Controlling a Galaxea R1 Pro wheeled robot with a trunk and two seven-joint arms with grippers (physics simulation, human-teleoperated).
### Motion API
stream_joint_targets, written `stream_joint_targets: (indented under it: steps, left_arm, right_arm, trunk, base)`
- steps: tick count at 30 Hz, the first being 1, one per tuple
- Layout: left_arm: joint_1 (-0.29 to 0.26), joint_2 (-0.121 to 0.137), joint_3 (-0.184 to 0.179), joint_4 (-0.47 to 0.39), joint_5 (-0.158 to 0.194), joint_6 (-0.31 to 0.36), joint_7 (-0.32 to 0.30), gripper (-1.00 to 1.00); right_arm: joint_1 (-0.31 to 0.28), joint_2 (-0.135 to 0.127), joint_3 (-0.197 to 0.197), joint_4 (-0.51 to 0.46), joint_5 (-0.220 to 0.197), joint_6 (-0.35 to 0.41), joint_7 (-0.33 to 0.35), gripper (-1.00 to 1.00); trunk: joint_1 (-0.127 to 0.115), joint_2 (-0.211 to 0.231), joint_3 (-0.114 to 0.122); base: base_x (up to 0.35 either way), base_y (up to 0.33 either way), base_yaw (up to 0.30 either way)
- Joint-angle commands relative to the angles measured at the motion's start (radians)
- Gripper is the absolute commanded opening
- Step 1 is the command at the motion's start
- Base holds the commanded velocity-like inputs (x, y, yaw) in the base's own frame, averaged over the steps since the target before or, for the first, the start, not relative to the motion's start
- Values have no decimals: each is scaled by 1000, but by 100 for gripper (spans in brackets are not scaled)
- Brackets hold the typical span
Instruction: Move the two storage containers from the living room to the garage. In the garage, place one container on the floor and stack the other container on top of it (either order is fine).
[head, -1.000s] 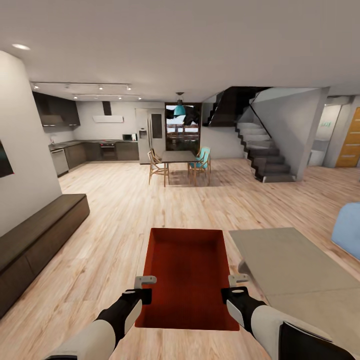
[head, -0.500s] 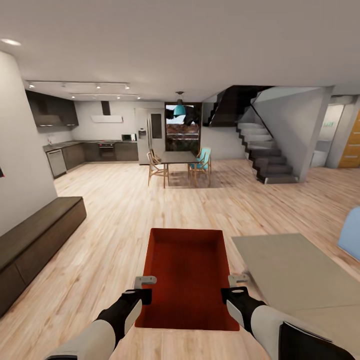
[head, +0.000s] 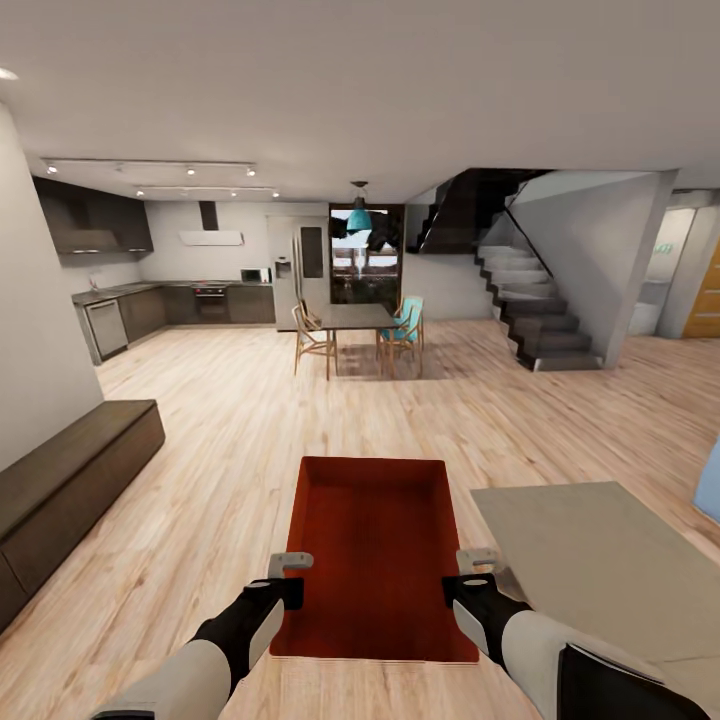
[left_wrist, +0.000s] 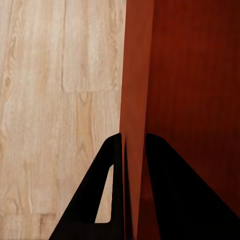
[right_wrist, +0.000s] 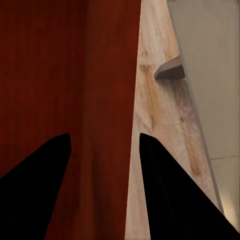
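Storage container (head: 375, 545) hangs between left gripper (head: 290, 572) and right gripper (head: 474, 566), each clamping 1 wall; carry level, steady.

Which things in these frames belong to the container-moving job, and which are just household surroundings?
Job:
storage container
left tool, clamped on its wall
right tool, astride the opposite wall

Surroundings:
dark bench
grey low table
dining table
staircase

A light wood plank floor (head: 230, 440) is seen bearing a grey low table, a dark bench (head: 70, 480) and a dining table (head: 358, 318).
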Motion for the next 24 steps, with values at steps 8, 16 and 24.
stream_joint_targets:
  steps: [8, 16, 24]
  left_arm:
    - [1, 6, 10, 1, -15, 7, 14, -100]
    - [1, 6, 10, 2, -15, 7, 13, -100]
    - [1, 6, 10, 3, -15, 7, 14, -100]
  right_arm:
    - [-1, 0, -21, 0, 5, -18, 1, -100]
    - [-1, -1, -23, 0, 5, -18, 1, -100]
    - [-1, -4, -23, 0, 5, -18, 1, -100]
  trunk:
    - [1, -1, 0]
    - [1, -1, 0]
    - [1, -1, 0]
  base:
    - [323, 0, 0]
    - [323, 0, 0]
    - [323, 0, 0]
